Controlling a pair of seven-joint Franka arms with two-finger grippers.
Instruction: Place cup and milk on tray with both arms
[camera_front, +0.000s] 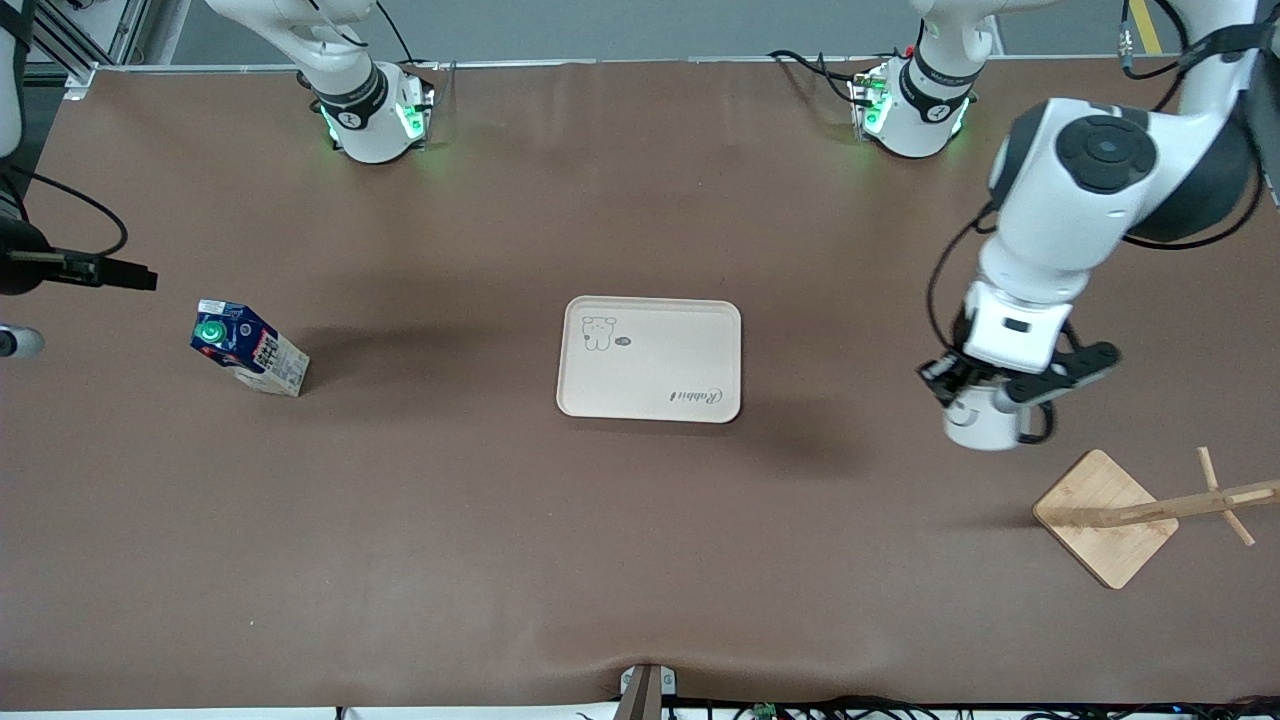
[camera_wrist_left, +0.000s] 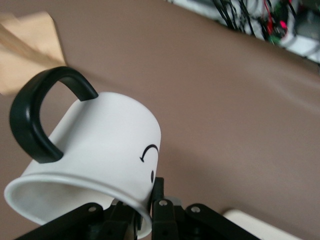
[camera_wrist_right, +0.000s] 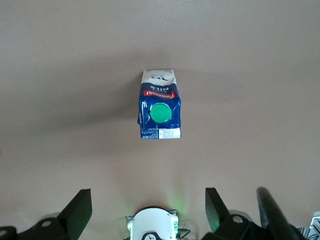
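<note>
**Cup lifted at one end, milk standing at the other**

The left hand (camera_front: 985, 392) is clamped on the rim of the cup (camera_front: 982, 420), holding it tilted in the air over the brown counter (camera_front: 640, 560), just beside the wooden stand (camera_front: 1106, 516) at the left arm's end. In the left wrist view the cup (camera_wrist_left: 107, 160) shows its black handle and part of its face. The tray (camera_front: 650, 357) lies flat mid-counter with nothing on it. The milk (camera_front: 248, 347) stands on the counter toward the right arm's end, well apart from the tray. The right hand (camera_wrist_right: 148, 212) hangs above the milk (camera_wrist_right: 160, 105), fingers spread wide and holding nothing.
</note>
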